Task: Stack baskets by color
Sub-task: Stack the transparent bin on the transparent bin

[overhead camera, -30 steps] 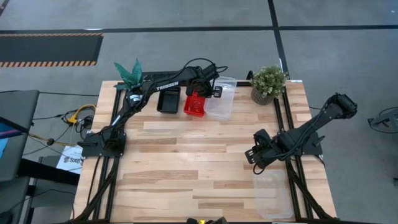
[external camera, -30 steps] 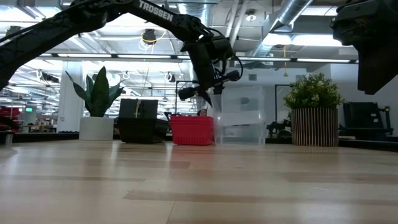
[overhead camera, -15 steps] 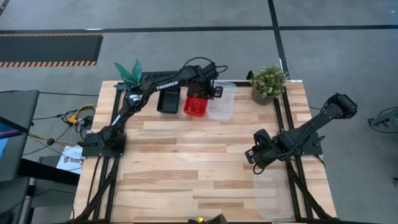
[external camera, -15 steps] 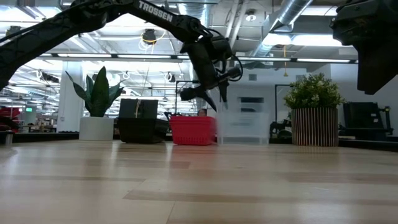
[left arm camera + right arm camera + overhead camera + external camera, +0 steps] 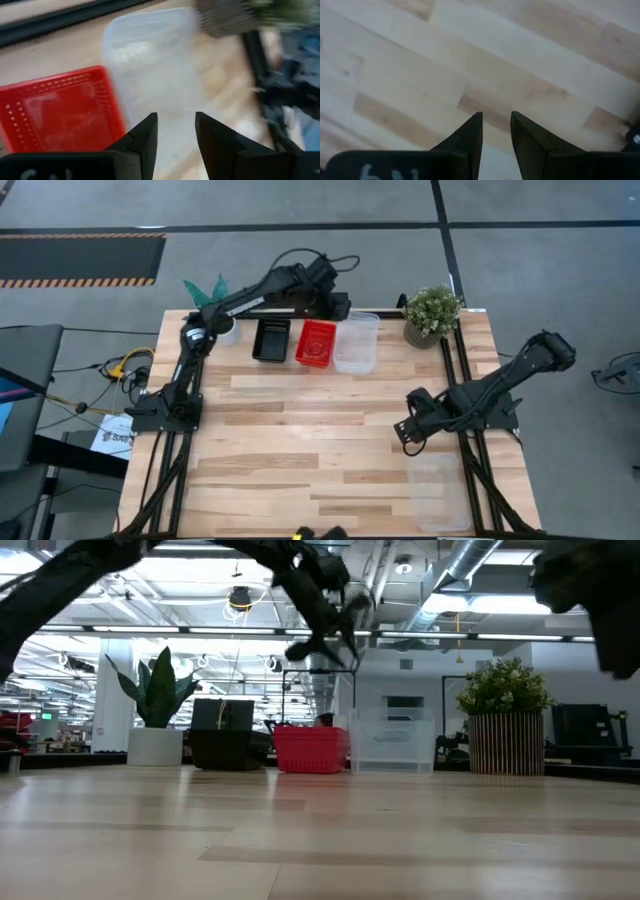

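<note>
Three baskets stand in a row on the table's far part, each on its base: black (image 5: 271, 340), red (image 5: 316, 343) and clear (image 5: 357, 343). The low view shows the same row: black (image 5: 222, 745), red (image 5: 310, 750), clear (image 5: 392, 745). My left gripper (image 5: 338, 307) hangs open above the row's far side, holding nothing; its wrist view looks down on the red basket (image 5: 60, 115) and the clear one (image 5: 150, 55). My right gripper (image 5: 405, 432) hangs open over bare wood (image 5: 420, 75) at the right. A flat clear lid (image 5: 437, 492) lies at the near right.
A bushy potted plant (image 5: 432, 315) stands at the far right, just beyond the clear basket. A spiky-leaved plant in a white pot (image 5: 208, 298) stands at the far left. The table's middle and near left are bare wood (image 5: 300, 440).
My left gripper has let go of the clear basket, which was tipped up beside the red one and now stands flat on the table. The gripper has then risen.
</note>
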`<state>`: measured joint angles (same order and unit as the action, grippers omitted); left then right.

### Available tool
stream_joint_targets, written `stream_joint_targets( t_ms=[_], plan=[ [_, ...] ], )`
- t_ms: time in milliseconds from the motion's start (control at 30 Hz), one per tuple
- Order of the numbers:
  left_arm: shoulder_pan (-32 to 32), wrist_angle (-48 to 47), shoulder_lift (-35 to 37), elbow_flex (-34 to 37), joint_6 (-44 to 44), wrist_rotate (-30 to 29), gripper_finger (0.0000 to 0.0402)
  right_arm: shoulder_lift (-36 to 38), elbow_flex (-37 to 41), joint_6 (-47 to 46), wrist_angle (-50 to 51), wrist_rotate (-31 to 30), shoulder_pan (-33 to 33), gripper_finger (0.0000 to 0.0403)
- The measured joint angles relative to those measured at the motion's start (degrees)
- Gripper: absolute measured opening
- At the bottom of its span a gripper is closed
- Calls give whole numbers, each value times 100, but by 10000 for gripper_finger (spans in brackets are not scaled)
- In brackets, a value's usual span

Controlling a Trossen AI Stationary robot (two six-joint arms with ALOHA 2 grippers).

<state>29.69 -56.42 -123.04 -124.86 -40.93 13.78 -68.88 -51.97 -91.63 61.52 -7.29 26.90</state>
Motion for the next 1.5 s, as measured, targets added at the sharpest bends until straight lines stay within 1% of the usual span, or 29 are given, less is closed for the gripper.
stream_joint_targets(
  t_ms=[67,200,267,367,500,600,667,733,800,933,1033,1133,1200,1300,1500],
  plan=[
    [-40,5,269,-1,142,106,117,-1,-175,-162,33,137,88,122],
    [-231,-103,842,0,418,31,117,2,-480,-599,-80,450,535,122],
    [-380,-145,1117,-2,580,-103,117,3,-584,-742,-280,687,890,122],
    [-616,-195,1499,-2,833,-393,117,2,-658,-1021,-457,746,1476,122],
    [-969,-258,1877,-2,1084,-762,117,-47,-662,-2127,-782,749,2302,122],
    [-1219,-329,2049,-2,1126,-984,117,-301,-664,-3151,-755,763,2822,122],
    [-1380,-319,2115,-2,1124,-1077,117,-580,-660,-3616,-725,765,3008,122],
    [-1507,-322,2154,-2,1067,-1143,117,-890,-658,-3840,-792,802,3057,122],
    [-1615,-317,2159,-2,1033,-1157,117,-1212,-658,-3835,-1006,921,2999,122],
    [-1753,-329,2184,0,973,-1147,117,-1786,-658,-3398,-1243,1025,2671,122],
    [-1809,-325,2194,0,889,-1128,117,-2064,-658,-2578,-1225,1177,2204,122],
    [-1811,-332,2212,0,864,-989,117,-2251,-658,-1349,-1211,1172,1570,122],
    [-1811,-331,2231,0,855,-882,117,-2365,-657,-350,-1231,1165,1103,122],
    [-1813,-516,2269,0,855,-757,117,-2484,-655,981,-1340,1035,395,122],
    [-1816,-1176,2484,0,808,-858,117,-2516,-653,3082,-1904,450,-1005,122]
  ],
)
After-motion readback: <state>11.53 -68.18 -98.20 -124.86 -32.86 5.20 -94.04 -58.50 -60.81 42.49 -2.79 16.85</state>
